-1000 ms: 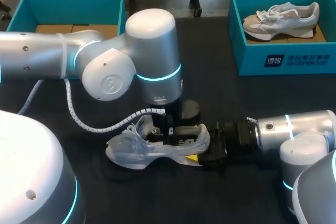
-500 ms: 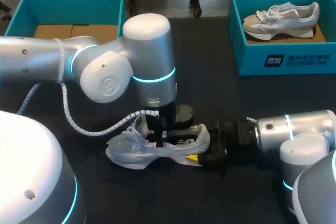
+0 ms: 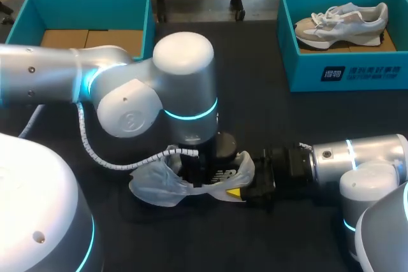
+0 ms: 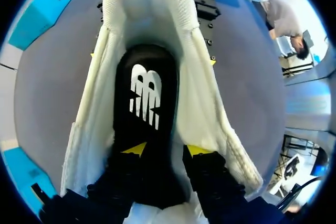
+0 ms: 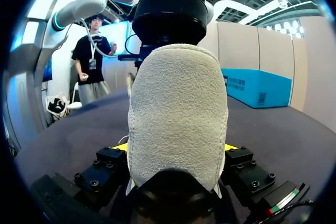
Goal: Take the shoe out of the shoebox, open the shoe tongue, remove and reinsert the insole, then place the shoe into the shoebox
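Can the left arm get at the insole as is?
Probably yes. The left gripper sits inside the shoe opening, its tips right at the black insole, with nothing covering it. The right gripper clamps the heel.

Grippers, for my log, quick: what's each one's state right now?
Left gripper: inside the shoe, at the insole; whether it's opening cannot be told.
Right gripper: closed on the shoe's heel.
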You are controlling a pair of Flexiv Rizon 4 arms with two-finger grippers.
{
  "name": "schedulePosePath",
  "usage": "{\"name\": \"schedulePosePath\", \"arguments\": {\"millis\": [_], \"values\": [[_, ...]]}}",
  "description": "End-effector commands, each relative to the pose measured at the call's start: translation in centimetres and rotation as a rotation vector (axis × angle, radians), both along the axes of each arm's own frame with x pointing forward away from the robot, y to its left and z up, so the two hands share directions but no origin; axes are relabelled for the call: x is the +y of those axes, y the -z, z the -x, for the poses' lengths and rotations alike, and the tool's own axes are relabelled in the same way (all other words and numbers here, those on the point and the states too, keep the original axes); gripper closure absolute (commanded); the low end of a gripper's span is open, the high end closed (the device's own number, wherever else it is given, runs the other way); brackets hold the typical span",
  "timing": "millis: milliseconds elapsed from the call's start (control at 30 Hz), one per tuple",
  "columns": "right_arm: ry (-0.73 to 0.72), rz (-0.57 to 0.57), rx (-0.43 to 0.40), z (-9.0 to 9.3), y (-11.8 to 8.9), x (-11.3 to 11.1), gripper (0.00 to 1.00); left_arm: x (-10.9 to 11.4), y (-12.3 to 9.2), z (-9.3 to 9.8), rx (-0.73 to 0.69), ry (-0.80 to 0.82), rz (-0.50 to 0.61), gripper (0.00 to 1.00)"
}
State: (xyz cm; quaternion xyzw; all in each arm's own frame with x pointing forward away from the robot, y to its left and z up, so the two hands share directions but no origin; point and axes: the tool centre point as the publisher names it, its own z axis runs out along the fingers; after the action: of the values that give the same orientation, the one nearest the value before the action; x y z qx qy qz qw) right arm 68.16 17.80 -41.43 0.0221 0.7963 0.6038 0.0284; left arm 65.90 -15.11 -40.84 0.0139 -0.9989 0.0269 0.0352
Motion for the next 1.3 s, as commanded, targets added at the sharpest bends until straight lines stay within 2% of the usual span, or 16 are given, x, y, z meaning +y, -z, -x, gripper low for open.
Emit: {"name": "schedulePosePath", "arguments": {"millis": [33, 467, 533, 600, 633, 667, 967, 1300], "values": [[0.002, 0.003, 0.000, -0.1, -0.2, 0.1, 1.00, -0.2, 0.8, 0.3, -0.060, -0.012, -0.004, 0.53], [0.002, 0.003, 0.000, -0.1, -0.2, 0.1, 1.00, 0.0, 1.2, -1.8, -0.169, -0.091, -0.076, 0.58], [0.002, 0.003, 0.000, -0.1, -0.2, 0.1, 1.00, 0.0, 1.3, -2.0, -0.175, -0.103, -0.084, 0.64], [0.002, 0.003, 0.000, -0.1, -0.2, 0.1, 1.00, 0.1, 1.4, -2.2, -0.183, -0.111, -0.091, 0.89], [0.002, 0.003, 0.000, -0.1, -0.2, 0.1, 1.00, 0.1, 1.4, -2.3, -0.182, -0.116, -0.092, 0.98], [0.002, 0.003, 0.000, -0.1, -0.2, 0.1, 1.00, 0.1, 1.4, -2.4, -0.183, -0.121, -0.093, 1.00], [0.002, 0.003, 0.000, -0.1, -0.2, 0.1, 1.00, 0.9, 0.9, -3.2, -0.164, -0.149, -0.076, 1.00], [0.002, 0.003, 0.000, -0.1, -0.2, 0.1, 1.00, 2.0, -1.7, -2.7, -0.020, -0.156, 0.139, 1.00]]}}
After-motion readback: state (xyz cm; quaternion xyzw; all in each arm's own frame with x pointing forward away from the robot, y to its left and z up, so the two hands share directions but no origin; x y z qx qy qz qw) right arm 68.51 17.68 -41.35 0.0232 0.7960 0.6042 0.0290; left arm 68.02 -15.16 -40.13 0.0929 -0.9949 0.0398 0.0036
